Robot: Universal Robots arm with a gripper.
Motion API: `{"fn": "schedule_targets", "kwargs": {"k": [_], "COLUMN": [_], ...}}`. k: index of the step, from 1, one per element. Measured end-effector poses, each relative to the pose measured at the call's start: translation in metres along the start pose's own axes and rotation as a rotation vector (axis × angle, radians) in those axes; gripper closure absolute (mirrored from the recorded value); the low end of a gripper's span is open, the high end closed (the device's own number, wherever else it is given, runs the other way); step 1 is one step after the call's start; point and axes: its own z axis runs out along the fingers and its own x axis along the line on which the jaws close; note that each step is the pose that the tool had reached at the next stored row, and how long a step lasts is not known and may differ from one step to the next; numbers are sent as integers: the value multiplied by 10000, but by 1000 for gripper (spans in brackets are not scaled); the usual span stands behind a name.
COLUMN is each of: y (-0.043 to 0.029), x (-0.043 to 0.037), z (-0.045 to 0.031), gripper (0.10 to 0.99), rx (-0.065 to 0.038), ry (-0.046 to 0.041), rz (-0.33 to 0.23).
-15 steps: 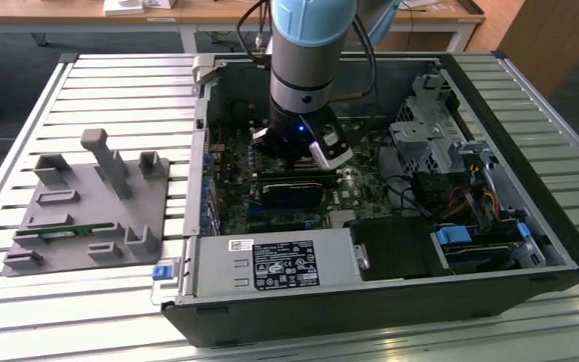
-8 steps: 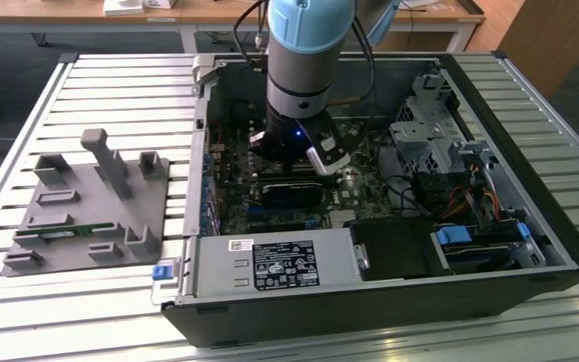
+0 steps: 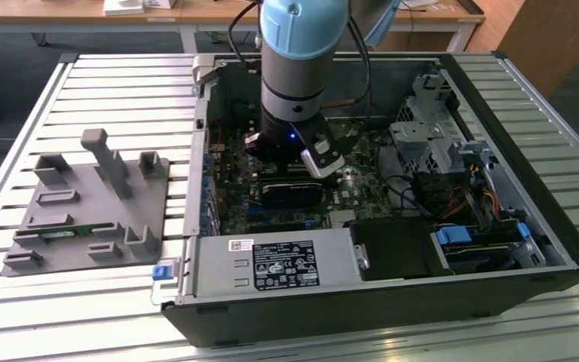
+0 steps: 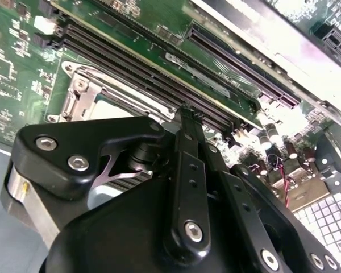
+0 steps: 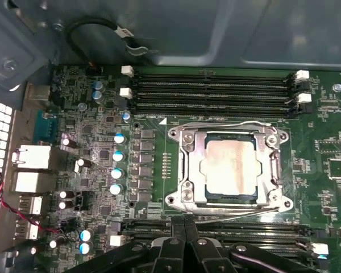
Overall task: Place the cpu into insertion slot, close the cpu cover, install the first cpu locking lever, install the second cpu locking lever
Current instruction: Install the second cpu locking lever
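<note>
A big open computer case [image 3: 531, 249] lies on a table of metal slats [image 3: 78, 83]. The robot arm [image 3: 295, 68] reaches down into the case, over the green board [image 3: 269, 204]. Its gripper [image 3: 310, 154] is low by the board. A grey holder block [image 3: 88, 204] sits on the exterior view's left.

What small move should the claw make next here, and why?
Probably press the claw, tips together, gently against the wire lever running along the cover. The chip is seated, the cover lies flat over it, and the claw sits right beside that lever. Whether the lever is already latched I cannot tell.
</note>
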Motion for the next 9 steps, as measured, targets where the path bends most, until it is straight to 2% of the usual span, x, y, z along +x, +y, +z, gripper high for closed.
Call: {"fn": "schedule_targets", "kwargs": {"k": [5,9], "y": [-9,-13], "x": [9,9], "z": [37,57], "gripper": [980,980], "rx": [-62,-198], "ry": [1,0], "rz": [-1,-3]}}
